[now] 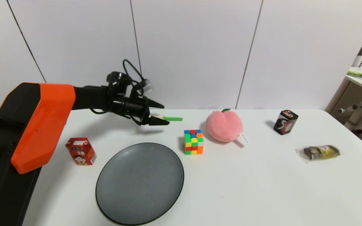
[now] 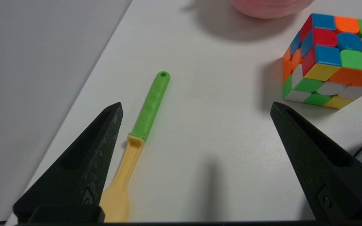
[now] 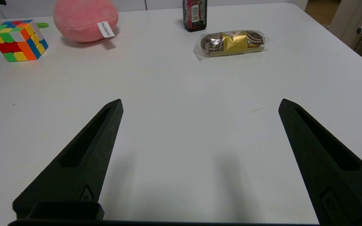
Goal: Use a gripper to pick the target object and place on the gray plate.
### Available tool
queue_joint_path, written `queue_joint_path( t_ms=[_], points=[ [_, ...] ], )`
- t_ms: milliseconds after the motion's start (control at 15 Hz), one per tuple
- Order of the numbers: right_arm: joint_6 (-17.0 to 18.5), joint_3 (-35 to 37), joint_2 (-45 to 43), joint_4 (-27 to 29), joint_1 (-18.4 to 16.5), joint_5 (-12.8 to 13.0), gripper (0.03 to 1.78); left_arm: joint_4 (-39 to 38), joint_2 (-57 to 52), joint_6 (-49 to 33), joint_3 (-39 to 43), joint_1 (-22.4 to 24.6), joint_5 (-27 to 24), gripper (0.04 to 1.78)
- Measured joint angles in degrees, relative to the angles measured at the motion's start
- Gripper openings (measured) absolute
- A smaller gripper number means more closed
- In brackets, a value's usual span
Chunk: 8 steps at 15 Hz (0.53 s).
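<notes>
red carton (image 1: 81, 151) sits far left on the table (image 1: 262, 188), gray plate (image 1: 140, 183) just right of it, bare. left gripper (image 1: 160, 114) hovers beyond the plate with jaws spread wide, holding nothing. pasta spoon (image 2: 143, 125) lies flat near the table's far edge, close along one finger (image 2: 83, 163), off-centre in the gap. step in hand looks like approach for grasp: probably shift so the handle sits midway, drop low, close across the slim green part. cube (image 1: 193, 142) and plush peach (image 1: 224, 125) sit right, clear of the path. right gripper (image 3: 200, 105) parked over bare table, jaws also apart, empty.
</notes>
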<state>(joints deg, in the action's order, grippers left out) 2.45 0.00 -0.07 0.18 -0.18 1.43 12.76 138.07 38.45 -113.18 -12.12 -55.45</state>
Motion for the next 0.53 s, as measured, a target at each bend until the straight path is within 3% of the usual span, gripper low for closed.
queue_joint_path(
  t_ms=[267, 533],
  points=[
    [0.0, 0.0, 0.0, 0.0, 0.0, 0.0, 1.71, -1.7, 2.4, -1.7, 0.0, 0.2, -1.8, 1.69],
    [0.0, 0.0, 0.0, 0.0, 0.0, 0.0, 1.71, -9.1, 3.4, -6.0, -0.1, 0.4, -1.5, 1.69]
  ],
)
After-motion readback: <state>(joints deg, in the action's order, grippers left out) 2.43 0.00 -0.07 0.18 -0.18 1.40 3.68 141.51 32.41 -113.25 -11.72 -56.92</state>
